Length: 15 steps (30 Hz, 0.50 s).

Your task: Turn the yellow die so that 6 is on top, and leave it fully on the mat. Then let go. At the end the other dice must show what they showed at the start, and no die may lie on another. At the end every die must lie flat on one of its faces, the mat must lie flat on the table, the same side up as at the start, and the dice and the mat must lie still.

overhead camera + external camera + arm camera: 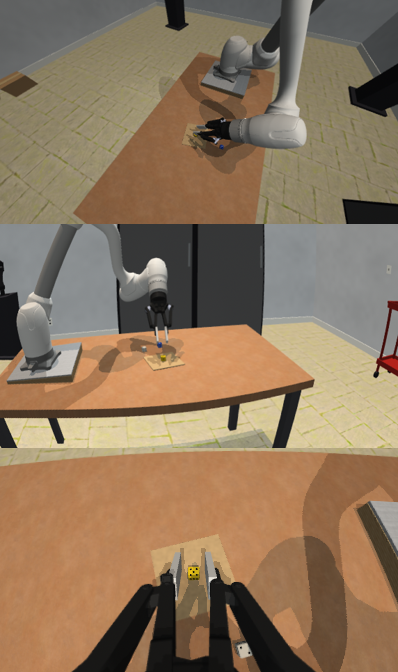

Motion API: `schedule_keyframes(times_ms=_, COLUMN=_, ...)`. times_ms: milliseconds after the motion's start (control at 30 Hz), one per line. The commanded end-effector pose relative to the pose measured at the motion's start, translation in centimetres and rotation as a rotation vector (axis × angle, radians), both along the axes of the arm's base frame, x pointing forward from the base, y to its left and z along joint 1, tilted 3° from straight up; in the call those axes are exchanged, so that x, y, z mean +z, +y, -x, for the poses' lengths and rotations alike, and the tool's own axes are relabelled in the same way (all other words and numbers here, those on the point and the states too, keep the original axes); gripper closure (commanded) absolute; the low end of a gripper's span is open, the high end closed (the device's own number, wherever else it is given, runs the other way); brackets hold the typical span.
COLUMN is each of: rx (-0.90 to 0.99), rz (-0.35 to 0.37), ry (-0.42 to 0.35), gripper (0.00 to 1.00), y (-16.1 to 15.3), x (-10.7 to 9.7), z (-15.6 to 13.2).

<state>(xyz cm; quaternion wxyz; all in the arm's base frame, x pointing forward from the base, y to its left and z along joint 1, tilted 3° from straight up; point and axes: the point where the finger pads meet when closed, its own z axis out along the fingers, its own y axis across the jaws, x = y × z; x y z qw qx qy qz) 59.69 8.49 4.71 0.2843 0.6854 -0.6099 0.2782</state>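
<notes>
The yellow die (194, 572) lies flat on the small tan mat (192, 565), with a face of several black pips turned toward the wrist camera. It also shows in the exterior view (162, 357) on the mat (164, 362). My gripper (161, 340) hangs above the table, its fingertips over the mat, with its fingers pointing down. The fingers stand partly apart, wider than the die, and nothing is between them. In the wrist view the die appears in the gap between the fingertips but lies well below them.
A blue die (159, 344) lies on the table just behind the mat, behind the fingertips. A white die (143, 348) lies to its left, off the mat, and also shows in the wrist view (243, 649). The arm's grey base plate (45, 366) is at the table's left end.
</notes>
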Motion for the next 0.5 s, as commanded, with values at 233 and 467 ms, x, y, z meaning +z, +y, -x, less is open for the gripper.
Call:
schedule_keyframes(times_ms=233, rx=0.0, rz=0.0, ry=0.0, gripper=0.79, y=0.0, x=-0.5, z=0.0)
schedule_keyframes(times_ms=467, rx=0.0, rz=0.0, ry=0.0, gripper=0.79, y=0.0, x=-1.3, z=0.1)
